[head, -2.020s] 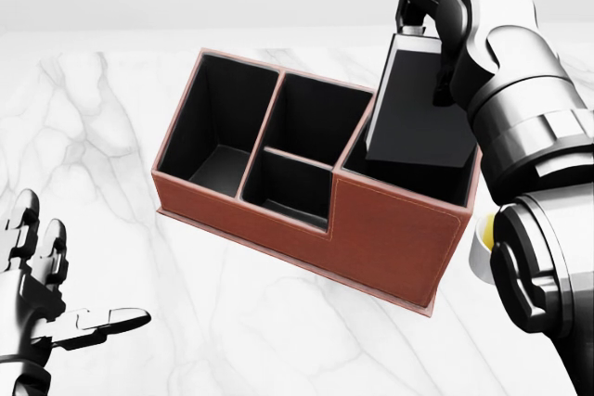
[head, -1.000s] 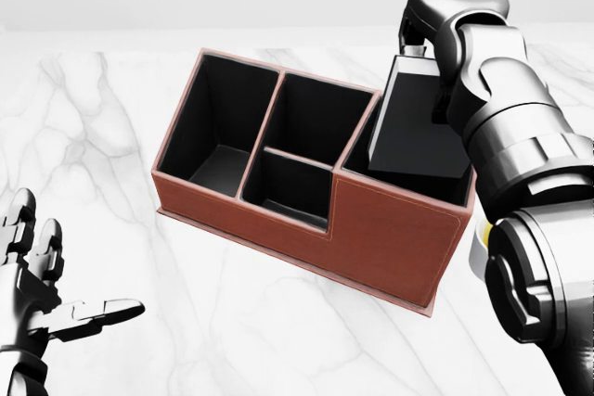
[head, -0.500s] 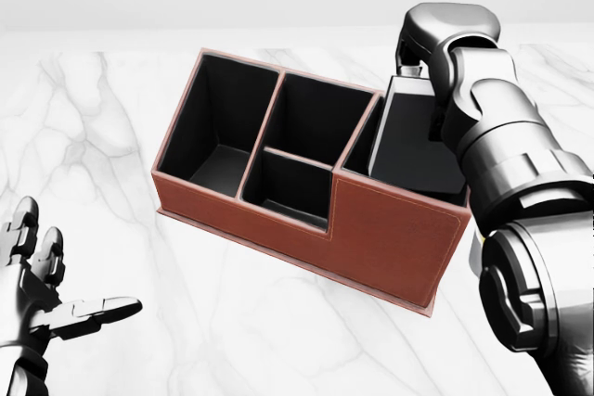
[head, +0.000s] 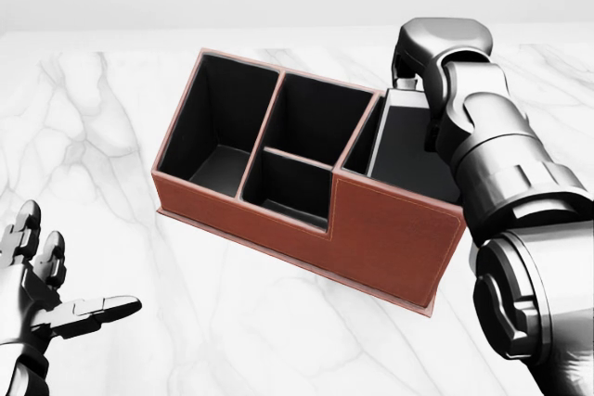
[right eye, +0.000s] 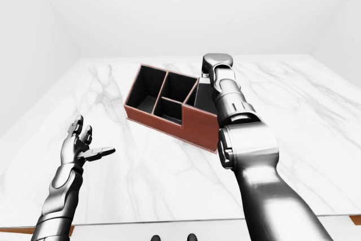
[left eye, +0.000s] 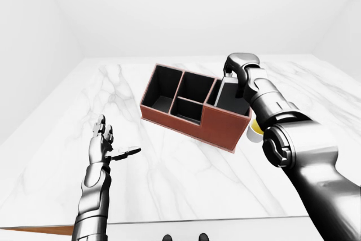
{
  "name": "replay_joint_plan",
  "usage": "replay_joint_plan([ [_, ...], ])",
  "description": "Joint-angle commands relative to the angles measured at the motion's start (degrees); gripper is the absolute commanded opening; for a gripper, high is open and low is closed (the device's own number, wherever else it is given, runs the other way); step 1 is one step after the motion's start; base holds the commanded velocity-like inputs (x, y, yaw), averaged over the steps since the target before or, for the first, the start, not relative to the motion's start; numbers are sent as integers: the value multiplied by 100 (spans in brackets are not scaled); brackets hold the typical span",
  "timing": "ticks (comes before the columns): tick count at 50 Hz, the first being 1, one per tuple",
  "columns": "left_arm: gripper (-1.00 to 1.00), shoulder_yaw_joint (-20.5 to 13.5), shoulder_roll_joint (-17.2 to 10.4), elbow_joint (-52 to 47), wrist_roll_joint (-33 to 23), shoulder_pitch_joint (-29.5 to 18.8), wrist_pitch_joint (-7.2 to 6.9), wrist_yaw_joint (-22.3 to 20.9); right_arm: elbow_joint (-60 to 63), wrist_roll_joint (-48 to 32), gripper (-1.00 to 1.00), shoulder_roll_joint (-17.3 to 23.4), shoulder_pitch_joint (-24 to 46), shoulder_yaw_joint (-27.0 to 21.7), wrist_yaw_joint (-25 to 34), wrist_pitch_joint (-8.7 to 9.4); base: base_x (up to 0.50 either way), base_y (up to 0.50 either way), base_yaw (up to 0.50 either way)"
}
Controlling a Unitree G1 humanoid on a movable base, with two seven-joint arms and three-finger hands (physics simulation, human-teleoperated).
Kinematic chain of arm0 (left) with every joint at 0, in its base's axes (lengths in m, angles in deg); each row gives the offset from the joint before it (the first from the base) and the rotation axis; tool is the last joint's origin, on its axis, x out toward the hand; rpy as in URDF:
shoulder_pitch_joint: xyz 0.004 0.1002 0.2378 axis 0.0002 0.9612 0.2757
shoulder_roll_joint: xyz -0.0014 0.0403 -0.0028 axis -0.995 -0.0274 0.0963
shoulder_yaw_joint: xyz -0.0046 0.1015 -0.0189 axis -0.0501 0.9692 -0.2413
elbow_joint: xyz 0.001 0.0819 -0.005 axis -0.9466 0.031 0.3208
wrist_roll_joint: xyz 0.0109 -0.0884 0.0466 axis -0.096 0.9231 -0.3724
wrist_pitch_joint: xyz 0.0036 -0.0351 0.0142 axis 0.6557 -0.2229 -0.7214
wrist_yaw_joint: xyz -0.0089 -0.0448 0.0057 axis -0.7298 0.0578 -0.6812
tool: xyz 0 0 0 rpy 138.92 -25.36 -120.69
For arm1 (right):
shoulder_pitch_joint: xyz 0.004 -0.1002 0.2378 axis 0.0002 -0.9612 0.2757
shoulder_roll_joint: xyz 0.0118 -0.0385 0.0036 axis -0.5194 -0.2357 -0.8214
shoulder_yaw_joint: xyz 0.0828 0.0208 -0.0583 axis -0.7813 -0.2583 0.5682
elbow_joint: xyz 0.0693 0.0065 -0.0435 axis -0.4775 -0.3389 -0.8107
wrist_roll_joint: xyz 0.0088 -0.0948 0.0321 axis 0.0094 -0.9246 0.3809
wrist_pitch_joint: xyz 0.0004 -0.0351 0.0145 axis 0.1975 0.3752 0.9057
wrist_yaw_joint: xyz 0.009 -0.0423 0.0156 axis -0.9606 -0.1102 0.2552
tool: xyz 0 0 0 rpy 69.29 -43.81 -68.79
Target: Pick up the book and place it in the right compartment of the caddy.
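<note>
The brown caddy (head: 390,248) with black compartments stands on the white marble table (head: 102,127), in the middle of the head view. The dark book (head: 406,147) stands upright and slightly tilted inside the caddy's right compartment, most of it below the rim. My right hand (head: 410,79) reaches down from the upper right, and its fingers hold the book's top edge. My left hand (head: 60,289) is open and empty at the bottom left, well apart from the caddy.
A small yellow-and-white cup (left eye: 255,129) stands on the table right of the caddy, partly hidden by my right arm (left eye: 293,145). The table's near edge (left eye: 197,221) runs along the bottom of the left-eye view.
My right hand has lowered the book from above the caddy's rim down into the right compartment. My left hand has sunk slightly. The caddy has not moved.
</note>
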State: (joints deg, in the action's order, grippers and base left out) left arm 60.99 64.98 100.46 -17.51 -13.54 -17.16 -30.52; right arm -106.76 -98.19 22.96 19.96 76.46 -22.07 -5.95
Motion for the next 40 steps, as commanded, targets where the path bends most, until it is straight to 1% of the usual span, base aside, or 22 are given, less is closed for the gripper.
replay_joint_plan([
  [1,100,-2,-32,115,16,-45,0,3,-10,-69,-100,-83,-112,50,30,0,0,0,0],
  [14,100,9,-36,114,10,-31,0,21,-16,-96,-100,-165,-288,25,240,0,0,0,0],
  [27,100,14,-36,206,-16,-60,0,30,-18,-106,-100,-199,-364,10,253,0,0,0,0],
  [29,100,23,-33,208,-22,-60,0,34,-18,-110,-73,-194,-359,10,244,0,0,0,0],
  [30,100,27,-33,213,-28,-61,0,36,-17,-100,-40,-193,-352,1,232,0,0,0,0],
  [31,100,29,-32,208,-26,-58,0,34,-17,-95,15,-188,-343,-3,219,0,0,0,0],
  [32,100,29,-32,213,-28,-61,0,37,-16,-91,64,-187,-340,-4,199,0,0,0,0],
  [33,100,32,-32,222,-33,-65,0,40,-16,-89,100,-182,-336,-3,210,0,0,0,0],
  [40,100,48,-20,165,-53,-44,0,51,-15,-89,100,-162,-313,9,172,0,0,0,0],
])
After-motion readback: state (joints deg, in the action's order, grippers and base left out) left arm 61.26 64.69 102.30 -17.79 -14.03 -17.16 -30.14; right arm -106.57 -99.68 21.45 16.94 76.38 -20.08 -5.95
